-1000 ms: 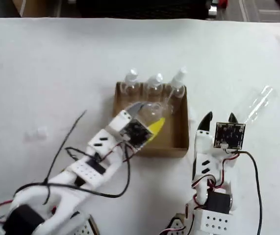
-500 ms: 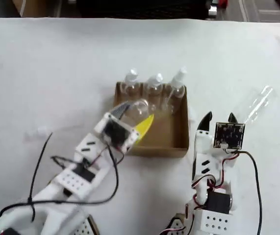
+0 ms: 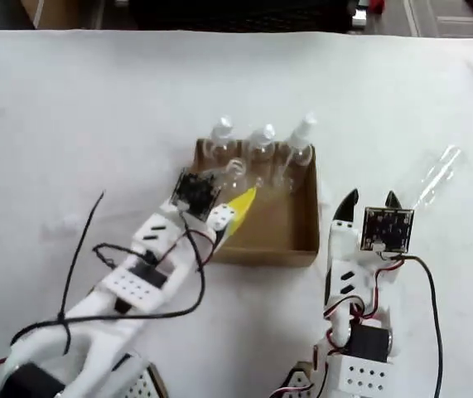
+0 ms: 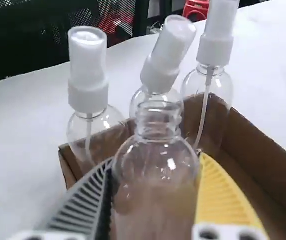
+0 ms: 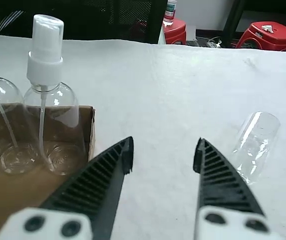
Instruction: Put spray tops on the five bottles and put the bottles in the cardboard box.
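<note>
The capless bottle [image 4: 155,170] is clear, glossy plastic; the spray tops [image 4: 86,60] look like smooth plastic. The cardboard box [image 3: 277,249] is matt, the table [image 3: 95,99] cover is matt too, and the fingers [image 5: 95,185] of the right gripper [image 5: 163,147] are ribbed plastic.

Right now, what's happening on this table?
The left gripper is shut on an uncapped bottle, holding it over the cardboard box, just in front of three bottles with spray tops that stand along the box's far wall. The right gripper hangs open over the table to the right of the box. Beyond it a clear bottle lies on its side on the table, untouched.
</note>
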